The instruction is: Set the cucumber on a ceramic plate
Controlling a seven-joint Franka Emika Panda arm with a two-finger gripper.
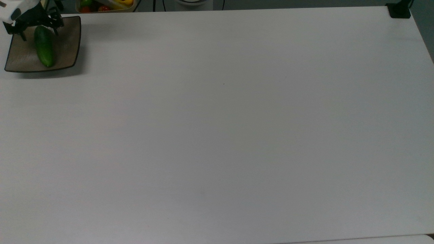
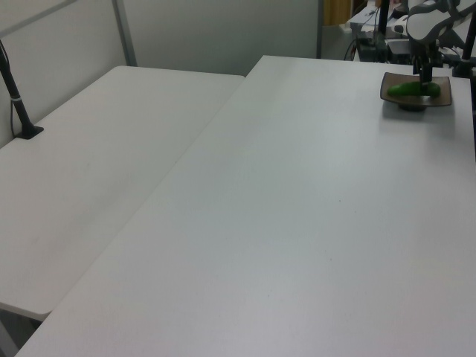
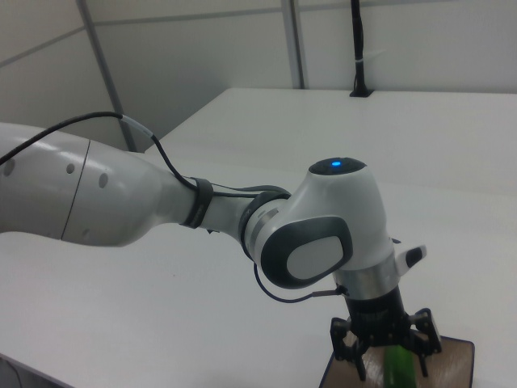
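Top view: cucumber (image 1: 44, 46) lies on plate (image 1: 67, 40), pointing 12 to 6; gripper (image 1: 35, 27) spread wide, empty, straddling its 12 o'clock end.
Left view: cucumber (image 2: 412, 89) resting flat.
Right view: fingers (image 3: 358, 358) flank it; a skewed lift could nudge it rolling.

White rounded arm (image 3: 105, 194), black cable, black pincer (image 3: 386, 343).

A robotics lab or test room is being shown. Two plain white tables (image 2: 245, 223) are being set side by side before bare grey partition walls (image 2: 216, 33), a white robot arm (image 3: 161, 202) with a cable (image 3: 81, 129) is being operated over them, and black poles (image 2: 13, 89) are being clamped at the table edges, with equipment and cabling being kept behind.
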